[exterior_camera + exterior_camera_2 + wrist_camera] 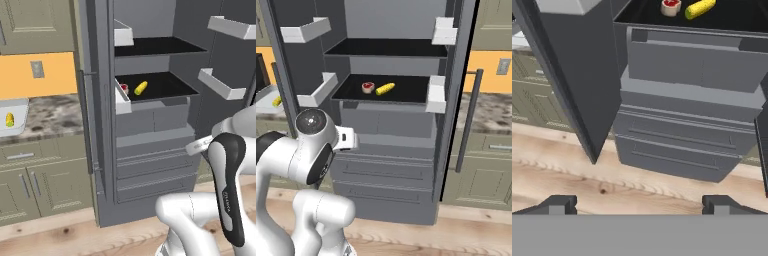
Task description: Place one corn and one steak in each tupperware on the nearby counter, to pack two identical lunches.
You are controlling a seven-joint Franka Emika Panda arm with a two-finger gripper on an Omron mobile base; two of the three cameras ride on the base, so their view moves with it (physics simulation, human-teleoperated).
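Fetch step: gripper point(639, 205), jaws wide apart and empty, faces the open fridge; next, reach the shelf's corn point(385, 89) (steak point(368, 87) beside).

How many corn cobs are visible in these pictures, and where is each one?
2. One corn lies on the black fridge shelf beside the steak. Another corn lies in the tupperware on the counter. More may be hidden.

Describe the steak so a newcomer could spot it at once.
Look inside the open fridge, at the lower black shelf. The steak is the small round red-and-pale piece to the left of the yellow corn.
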